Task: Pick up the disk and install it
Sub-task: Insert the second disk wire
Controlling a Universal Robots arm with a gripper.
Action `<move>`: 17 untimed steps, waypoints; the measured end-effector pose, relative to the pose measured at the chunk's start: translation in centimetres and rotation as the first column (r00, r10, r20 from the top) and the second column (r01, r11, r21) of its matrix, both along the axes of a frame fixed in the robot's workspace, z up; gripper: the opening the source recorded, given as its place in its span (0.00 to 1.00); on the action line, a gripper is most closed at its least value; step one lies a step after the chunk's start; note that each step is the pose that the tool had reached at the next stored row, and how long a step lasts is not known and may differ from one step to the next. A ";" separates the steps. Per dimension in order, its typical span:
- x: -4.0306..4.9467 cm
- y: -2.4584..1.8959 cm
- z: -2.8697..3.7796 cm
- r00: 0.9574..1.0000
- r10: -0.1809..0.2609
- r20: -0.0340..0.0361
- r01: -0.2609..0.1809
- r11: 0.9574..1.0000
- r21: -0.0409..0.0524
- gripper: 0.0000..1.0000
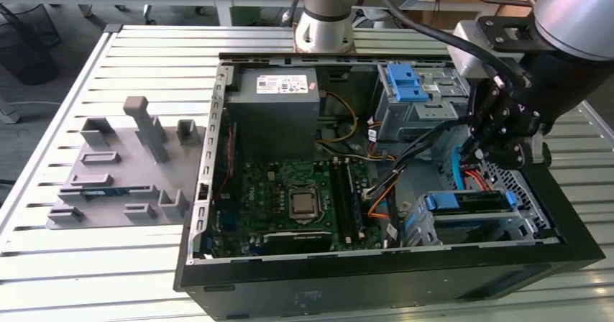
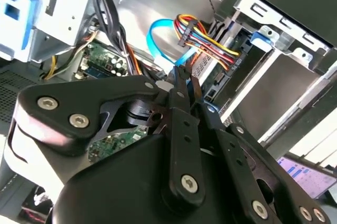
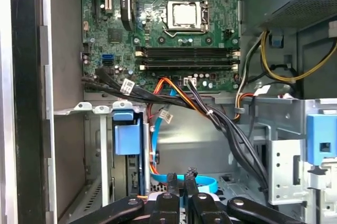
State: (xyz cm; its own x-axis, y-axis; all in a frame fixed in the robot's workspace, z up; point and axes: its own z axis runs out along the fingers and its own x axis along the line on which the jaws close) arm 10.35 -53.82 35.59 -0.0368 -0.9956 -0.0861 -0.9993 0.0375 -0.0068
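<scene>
Blue plastic rails mark the flat silver-metal disk (image 1: 477,201), which in the exterior view sits in the drive cage at the open black computer case's (image 1: 384,282) near corner, toward the exterior view's right; the black tool (image 1: 501,148) hangs just above it. In the second wrist view the tool (image 2: 185,74) has its fingertips nearly together, pinching something, near a light blue ribbon cable (image 2: 160,37). In the first wrist view the tips (image 3: 179,177) are at that cable. The disk looks seated, so the install step seems nearly finished; any further move calls for care around the cables.
</scene>
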 end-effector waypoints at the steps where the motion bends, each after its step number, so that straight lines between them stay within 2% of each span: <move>1: 0.00 -0.15 -0.18 1.000 0.000 0.000 0.000 1.000 0.000 0.16; 7: 0.00 -0.78 -1.03 1.000 0.000 0.000 0.000 1.000 0.004 0.16; 9: 0.00 -1.32 -1.29 1.000 0.000 0.000 0.000 1.000 0.012 0.16; 12: 0.00 -2.07 -1.62 1.000 0.000 0.000 0.000 1.000 0.015 0.16; 17: 0.00 -2.79 -1.98 1.000 0.000 0.000 0.000 1.000 0.016 0.16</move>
State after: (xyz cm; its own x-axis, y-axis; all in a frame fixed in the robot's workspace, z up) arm 10.35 -56.61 33.61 -0.0368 -0.9941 -0.1016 -0.9993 0.0377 -0.0062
